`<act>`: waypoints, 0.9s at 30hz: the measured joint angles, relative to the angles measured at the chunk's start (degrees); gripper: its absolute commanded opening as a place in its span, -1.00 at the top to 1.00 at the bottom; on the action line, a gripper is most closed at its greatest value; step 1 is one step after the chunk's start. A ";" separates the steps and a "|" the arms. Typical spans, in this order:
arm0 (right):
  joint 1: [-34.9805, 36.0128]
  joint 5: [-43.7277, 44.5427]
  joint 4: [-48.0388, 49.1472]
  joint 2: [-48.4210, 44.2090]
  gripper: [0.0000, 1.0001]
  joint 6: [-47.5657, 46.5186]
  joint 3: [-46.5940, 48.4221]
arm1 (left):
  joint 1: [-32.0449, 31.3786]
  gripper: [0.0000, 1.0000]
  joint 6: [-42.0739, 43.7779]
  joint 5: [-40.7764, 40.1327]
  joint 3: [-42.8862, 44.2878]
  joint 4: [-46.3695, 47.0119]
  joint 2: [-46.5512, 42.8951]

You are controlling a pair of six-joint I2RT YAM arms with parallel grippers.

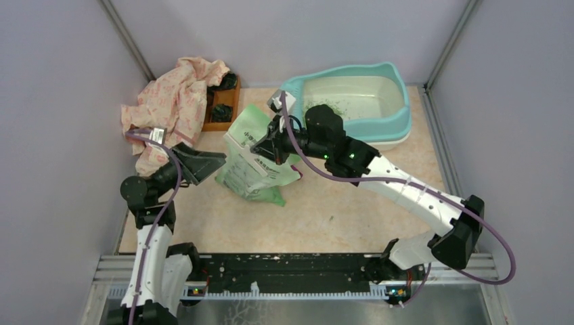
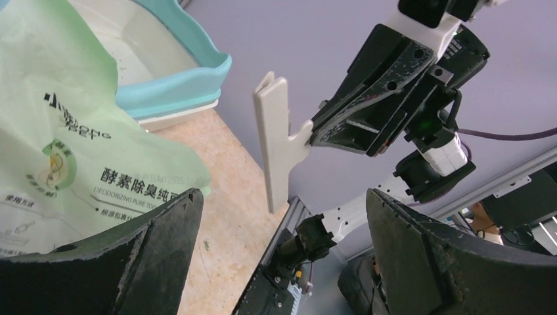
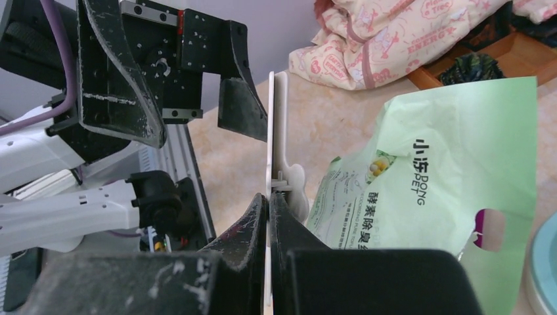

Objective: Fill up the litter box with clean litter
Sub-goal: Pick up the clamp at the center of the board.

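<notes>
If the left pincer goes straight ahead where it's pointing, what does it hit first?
Probably the white clip held by the right pincer; the green bag sits just beside that line. Depth unclear.

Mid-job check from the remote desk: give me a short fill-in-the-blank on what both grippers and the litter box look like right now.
1. The right gripper is ____ on the flat cream plastic clip.
2. The left gripper has its jaws ____ and holds nothing.
3. The teal-rimmed cream plastic litter box holds only a few scattered ____ granules.

Missing words: shut; open; green.
</notes>
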 measured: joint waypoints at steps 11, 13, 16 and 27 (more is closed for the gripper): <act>0.00 -2.86 2.01 2.23 1.00 3.89 0.00 | -8.68 -0.48 1.68 -6.64 -1.66 7.15 2.23; 0.00 -3.19 2.45 2.23 1.00 4.24 0.00 | -9.75 -0.33 2.36 -7.61 -1.68 7.56 2.75; 0.00 -3.74 3.04 2.23 1.00 4.61 0.00 | -10.60 -0.22 3.04 -8.61 -1.81 7.82 3.43; 0.00 -6.27 4.09 2.10 1.00 5.84 -0.02 | -10.80 0.05 4.81 -10.78 -1.84 7.87 4.44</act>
